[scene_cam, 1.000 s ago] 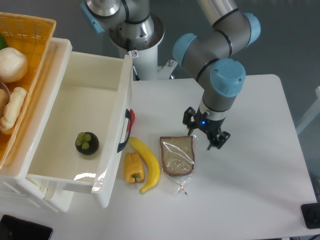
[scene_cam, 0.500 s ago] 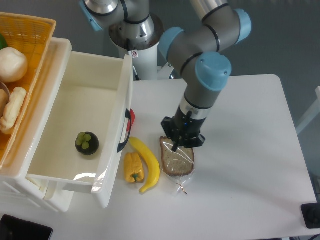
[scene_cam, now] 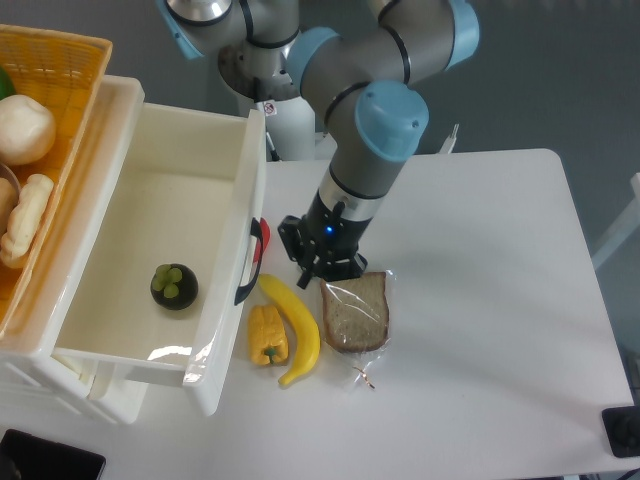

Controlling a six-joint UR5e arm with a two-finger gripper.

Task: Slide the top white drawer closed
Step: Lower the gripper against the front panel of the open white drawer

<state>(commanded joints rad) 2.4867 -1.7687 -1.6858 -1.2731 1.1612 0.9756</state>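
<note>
The top white drawer stands pulled far out from its cabinet at the left, its glossy front wall facing right with a curved black handle. A dark mangosteen lies inside it. My gripper hangs from the arm over the table just right of the drawer front, a short gap from the handle, above the top of the banana. Its fingers point down; I cannot tell how wide they stand.
A yellow pepper, the banana and a bagged bread slice lie on the table right of the drawer front. A red thing shows by the handle. A yellow wicker basket with food sits on the cabinet top.
My gripper has moved left across the table, from right of the bread, over it, to just beside the drawer front. The drawer and foods have not moved.
</note>
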